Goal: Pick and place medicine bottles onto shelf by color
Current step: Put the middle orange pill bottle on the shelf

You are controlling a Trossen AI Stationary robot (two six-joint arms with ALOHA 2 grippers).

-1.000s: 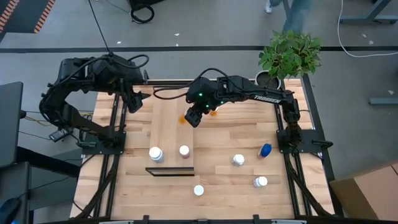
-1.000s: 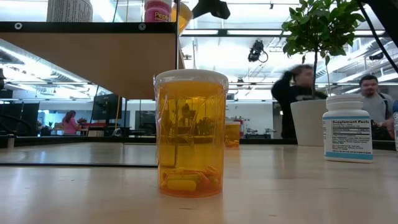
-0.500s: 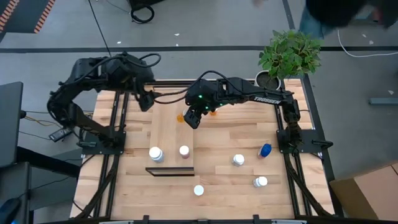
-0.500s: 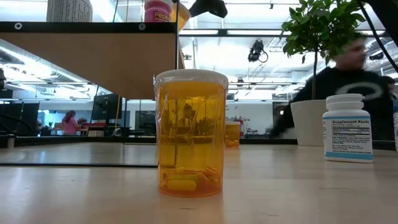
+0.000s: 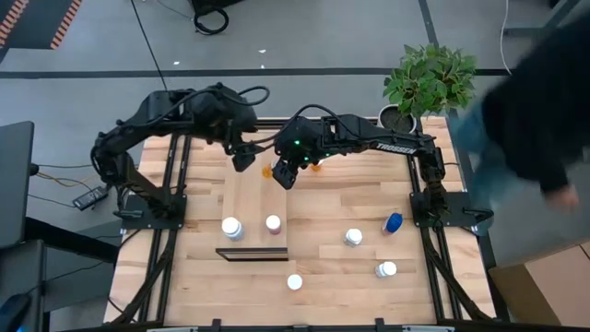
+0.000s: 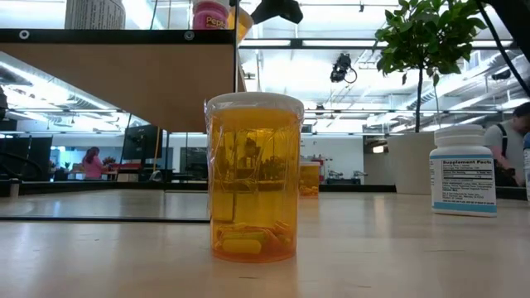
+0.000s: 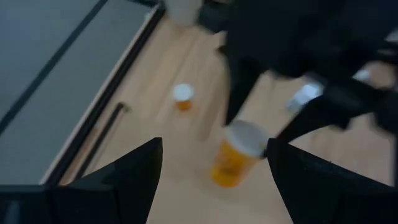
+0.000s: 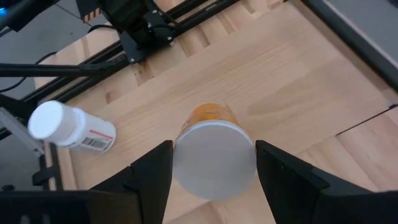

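The shelf (image 5: 249, 198) is a long light-wood board with a dark frame at its near end. A white bottle (image 5: 230, 228) and a pink bottle (image 5: 273, 224) stand on it. My right gripper (image 5: 280, 173) is over the shelf's far part, shut on an orange white-capped bottle (image 8: 214, 158). My left gripper (image 5: 241, 159) hovers open just left of it, empty; its wrist view shows that bottle (image 7: 237, 155). A second small orange bottle (image 5: 316, 167) stands beyond. In the low view another orange bottle (image 6: 253, 178) stands on the table close to the camera. My right gripper pinches the orange bottle between its two fingers (image 8: 152, 180), one on each side at the white cap (image 8: 214, 163). The fingers come from above, pointing down. The bottle is tilted; I cannot tell whether its base rests on the shelf.
On the table right of the shelf are a white bottle (image 5: 353, 237), a blue bottle (image 5: 393, 222) and another white one (image 5: 385, 269). A potted plant (image 5: 429, 78) stands at the far right corner. A person (image 5: 544, 111) is close to the table's right side.
My left gripper has swung toward the table's right edge, over the shelf's far end and close to the right gripper and its orange bottle. The right gripper and the bottle have kept still. A person has come up beside the table's right side.
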